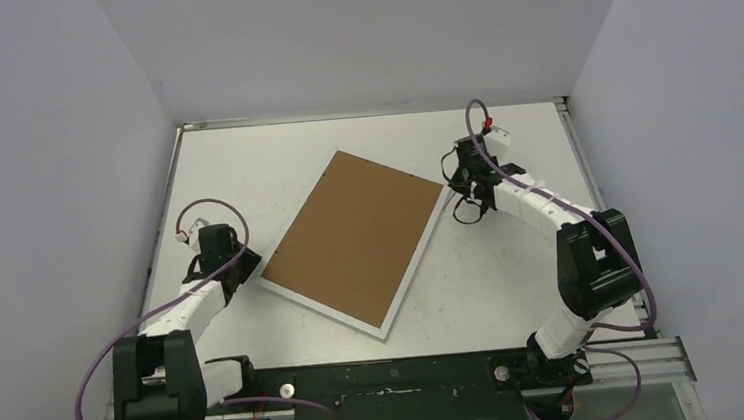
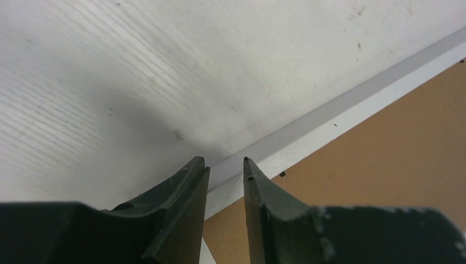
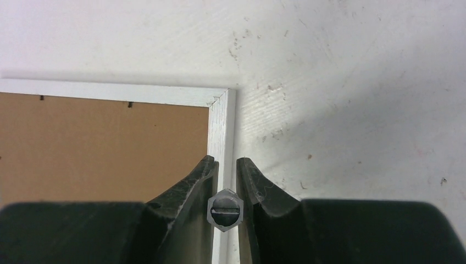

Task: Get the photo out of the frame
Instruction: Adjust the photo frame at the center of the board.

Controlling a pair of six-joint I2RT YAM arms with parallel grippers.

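White worktop (image 1: 244, 160) carries frame (image 1: 355, 239) back-up; left jaws slightly parted over its left-corner rim, grip uncertain, probably bracing it for opening; right jaws hold a small grey hexagonal piece above its right-corner rail.

You cannot see the photo: the frame (image 1: 355, 239) shows only its brown back. In the top view the left gripper (image 1: 245, 267), at 9 o'clock of the frame, hides its fingertips under its own wrist. Between the fingers of the right gripper (image 3: 225, 159) sits a small grey hexagonal piece (image 3: 225, 209), its lower part hidden; what it is you cannot tell. Both wrist views cut the frame off.
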